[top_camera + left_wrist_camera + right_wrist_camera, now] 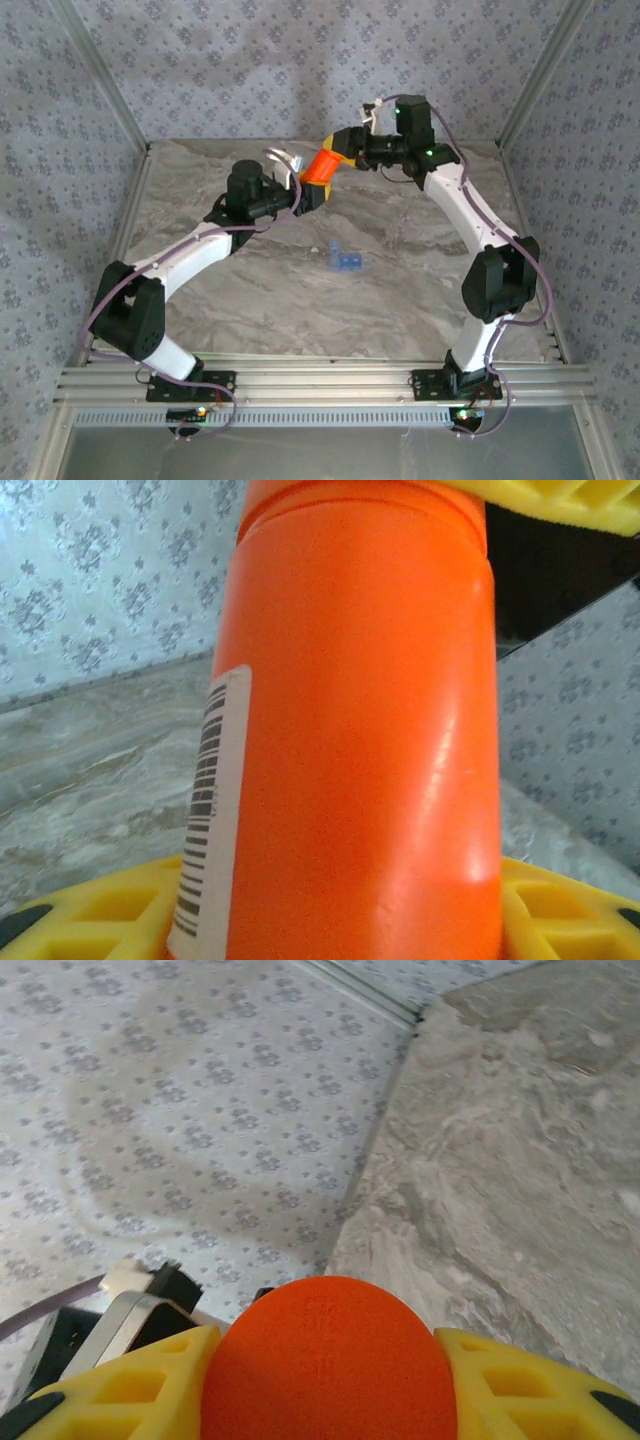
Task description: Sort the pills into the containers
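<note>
Left tool [311,187] is clamped round the orange pill bottle [322,166], which is up in the air near the tabletop's [420,300] far edge. Right tool [346,150] grips the bottle's cap [328,1360] from the other end. The blue pill box [345,261] lies mid-tabletop, well apart from both.
</note>
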Motion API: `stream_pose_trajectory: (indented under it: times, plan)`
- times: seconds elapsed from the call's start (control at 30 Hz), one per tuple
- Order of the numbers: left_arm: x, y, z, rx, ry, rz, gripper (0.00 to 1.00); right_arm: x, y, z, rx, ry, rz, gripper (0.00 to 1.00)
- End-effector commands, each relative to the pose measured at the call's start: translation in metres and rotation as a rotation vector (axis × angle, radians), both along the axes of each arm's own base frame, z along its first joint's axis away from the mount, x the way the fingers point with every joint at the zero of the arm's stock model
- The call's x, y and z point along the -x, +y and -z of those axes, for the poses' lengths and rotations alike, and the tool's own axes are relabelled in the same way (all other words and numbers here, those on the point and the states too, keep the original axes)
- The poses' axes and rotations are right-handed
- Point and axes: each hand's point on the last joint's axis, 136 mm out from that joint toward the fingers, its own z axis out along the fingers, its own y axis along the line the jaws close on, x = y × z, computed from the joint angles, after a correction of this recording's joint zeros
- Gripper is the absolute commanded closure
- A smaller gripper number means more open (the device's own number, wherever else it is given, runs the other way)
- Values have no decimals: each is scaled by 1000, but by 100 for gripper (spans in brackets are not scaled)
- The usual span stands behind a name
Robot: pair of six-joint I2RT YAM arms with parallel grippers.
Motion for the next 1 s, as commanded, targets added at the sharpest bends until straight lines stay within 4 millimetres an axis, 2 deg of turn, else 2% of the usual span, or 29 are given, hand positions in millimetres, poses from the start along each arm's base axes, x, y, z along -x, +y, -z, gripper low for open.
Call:
stream_pose_trajectory:
  times: [0.0,0.03,0.07,0.13,0.23,0.37,0.5,0.8,0.97]
  plan:
    - [2,3,-41,105,-39,22,100,-4,-8,-45,-33,-185,-5,38]
    - [1,4,-39,94,-42,12,100,-6,-10,-46,-26,-172,19,27]
    - [0,5,-37,82,-48,2,100,-9,-14,-48,-22,-162,42,21]
    - [-4,8,-32,46,-60,-23,100,-15,-25,-47,-17,-87,125,14]
    - [-10,14,-25,-16,-92,-68,100,-31,-49,-38,-10,49,276,11]
    - [-12,17,-20,-92,-147,-97,100,-35,-59,-17,22,210,383,11]
    - [-14,17,-19,-119,-163,-101,100,-35,-47,-8,57,249,389,11]
    - [-13,11,-17,-130,-164,-82,100,-29,0,5,88,274,297,11]
    - [-14,9,-19,-126,-169,-79,100,-25,17,8,98,271,261,15]
